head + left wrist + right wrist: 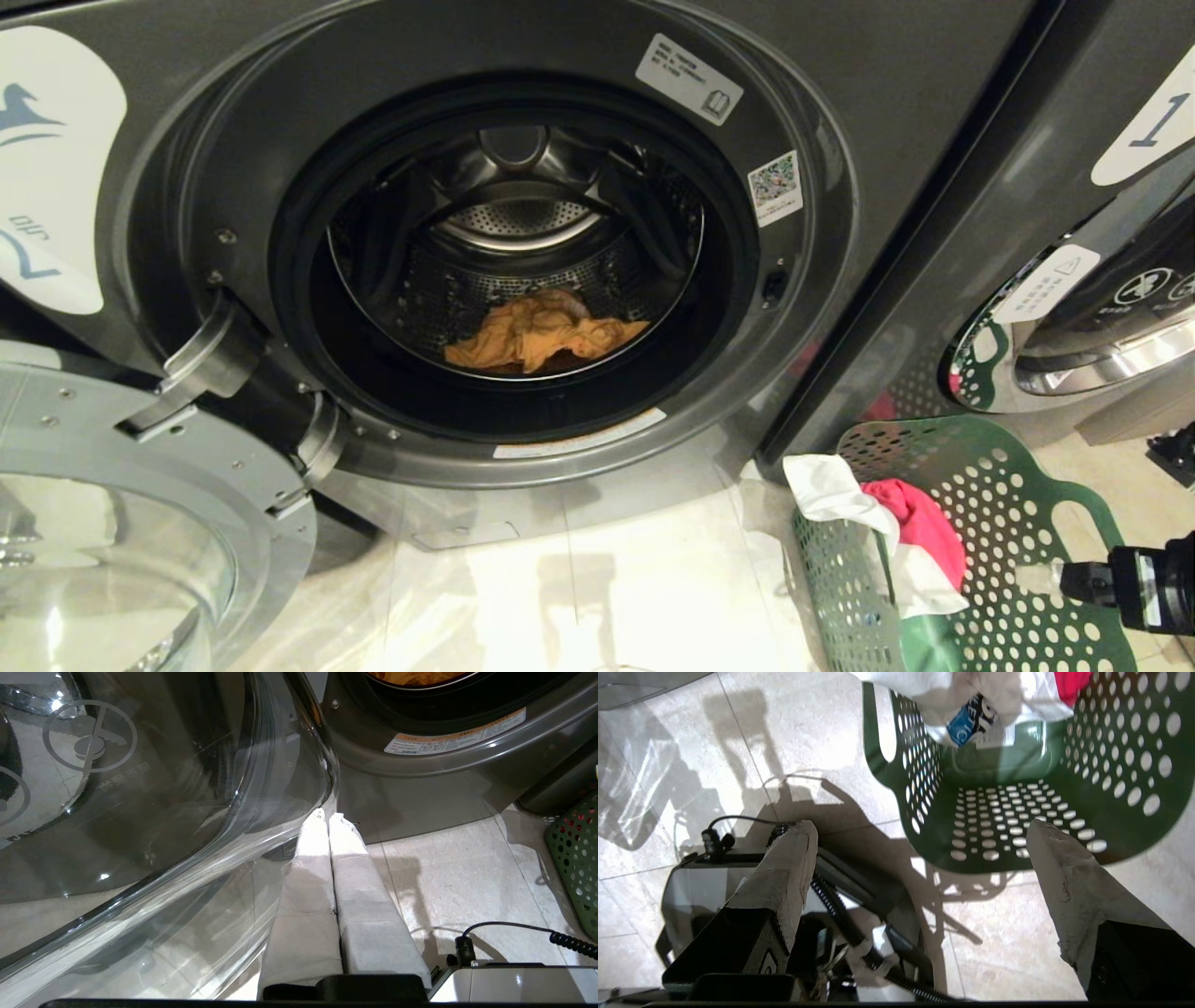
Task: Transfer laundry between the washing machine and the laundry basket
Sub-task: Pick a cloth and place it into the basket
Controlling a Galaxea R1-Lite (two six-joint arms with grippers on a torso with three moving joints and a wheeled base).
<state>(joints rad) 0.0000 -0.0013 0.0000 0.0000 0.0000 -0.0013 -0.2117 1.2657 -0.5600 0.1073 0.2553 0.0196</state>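
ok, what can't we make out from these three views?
- Under the orange garment in the drum, head view: the cloth covers whatever lies beneath.
- Laundry basket bottom, head view: frame edge and the draped white garment and red garment hide it.
- Print on the white garment, right wrist view: folds cut it off.
- Right pincer, head view: mostly cut off at the edge.

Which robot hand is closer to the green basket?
Right. The right gripper hangs open just above the green laundry basket, beside its rim. The left gripper is shut, off by the washer's open glass door.
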